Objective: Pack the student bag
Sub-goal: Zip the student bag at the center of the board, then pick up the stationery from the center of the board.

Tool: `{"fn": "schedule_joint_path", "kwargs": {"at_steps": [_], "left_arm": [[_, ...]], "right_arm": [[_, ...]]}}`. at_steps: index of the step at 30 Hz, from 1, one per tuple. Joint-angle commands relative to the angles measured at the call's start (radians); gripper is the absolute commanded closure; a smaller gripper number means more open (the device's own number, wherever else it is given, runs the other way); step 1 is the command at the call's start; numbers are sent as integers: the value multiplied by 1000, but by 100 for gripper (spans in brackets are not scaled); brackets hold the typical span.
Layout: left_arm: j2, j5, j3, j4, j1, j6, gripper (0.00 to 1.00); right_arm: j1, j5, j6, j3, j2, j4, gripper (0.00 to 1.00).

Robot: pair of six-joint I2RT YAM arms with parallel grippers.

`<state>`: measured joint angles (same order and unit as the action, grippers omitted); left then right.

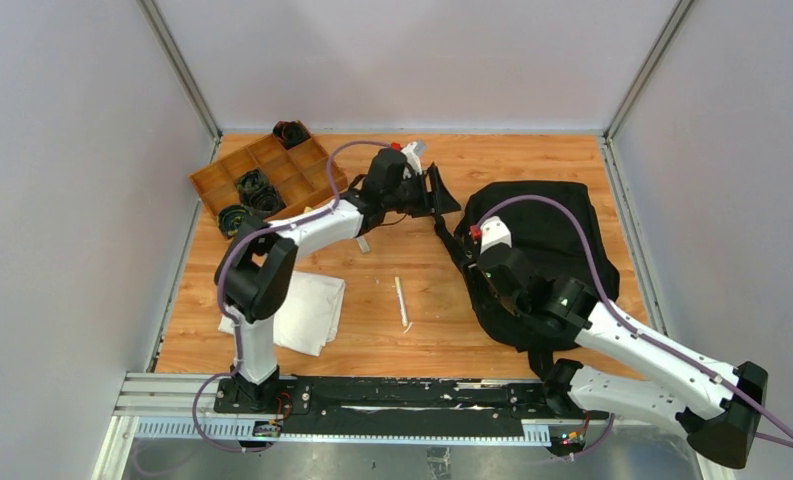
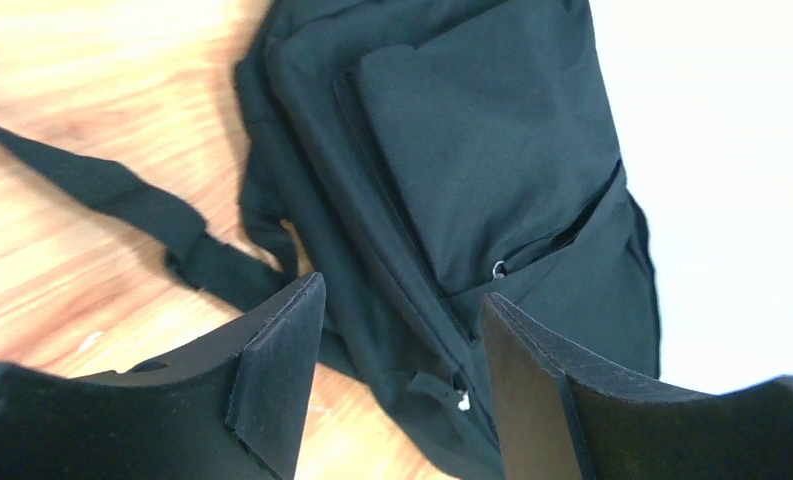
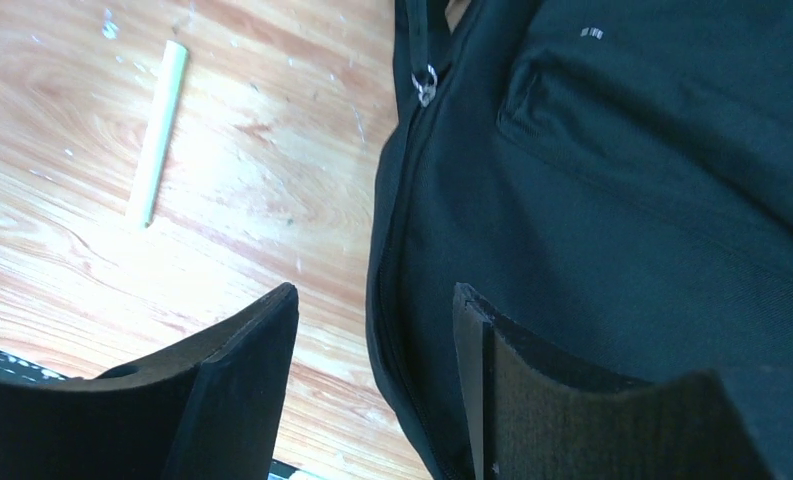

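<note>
From table centre, bare tabletop (image 1: pixel 422 262) runs open between the white cloth (image 1: pixel 307 312) at 8 o'clock and the student bag (image 1: pixel 547 235) at 3 o'clock. Only 1 white stick (image 1: pixel 401 302) interrupts it. The wooden tray (image 1: pixel 272 172) blocks 10 o'clock.

A robotics lab cell, plainly. Pale blank panels (image 1: pixel 412 60) close in the back and both sides, and bare aluminium posts (image 1: pixel 177 65) run up the corners. Along the near edge a metal rail (image 1: pixel 402 395) carries two white-and-black machines bolted side by side, the left arm (image 1: pixel 312 225) and the right arm (image 1: pixel 642 345). A purple cable (image 1: pixel 220 280) loops along the links. A wood-grain counter (image 1: pixel 532 150) fills the floor of the cell. A wooden compartment tray (image 1: pixel 200 183) sits at its far left corner.
</note>
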<state>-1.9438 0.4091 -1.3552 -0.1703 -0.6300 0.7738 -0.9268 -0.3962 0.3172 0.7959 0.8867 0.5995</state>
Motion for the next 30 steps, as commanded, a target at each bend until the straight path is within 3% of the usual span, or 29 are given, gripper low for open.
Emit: {"fn": "schedule_joint_path", "kwargs": {"at_steps": [1, 12, 19, 22, 25, 27, 30], "left_arm": [[151, -170, -2, 227, -2, -173, 36], [576, -564, 300, 446, 17, -312, 27], [754, -678, 429, 515, 46, -280, 12], [784, -737, 442, 570, 62, -268, 3], [787, -694, 428, 623, 103, -272, 0], [787, -667, 413, 642, 112, -293, 0], [789, -590, 408, 638, 112, -325, 0]], "right_arm": [[0, -36, -30, 85, 11, 1, 37], [2, 45, -38, 181, 95, -60, 34], [2, 148, 8, 192, 182, -185, 29], [2, 287, 37, 213, 285, -238, 29], [0, 380, 43, 293, 443, -164, 34], [4, 316, 52, 338, 524, -85, 35], [74, 195, 40, 348, 504, -13, 36]]}}
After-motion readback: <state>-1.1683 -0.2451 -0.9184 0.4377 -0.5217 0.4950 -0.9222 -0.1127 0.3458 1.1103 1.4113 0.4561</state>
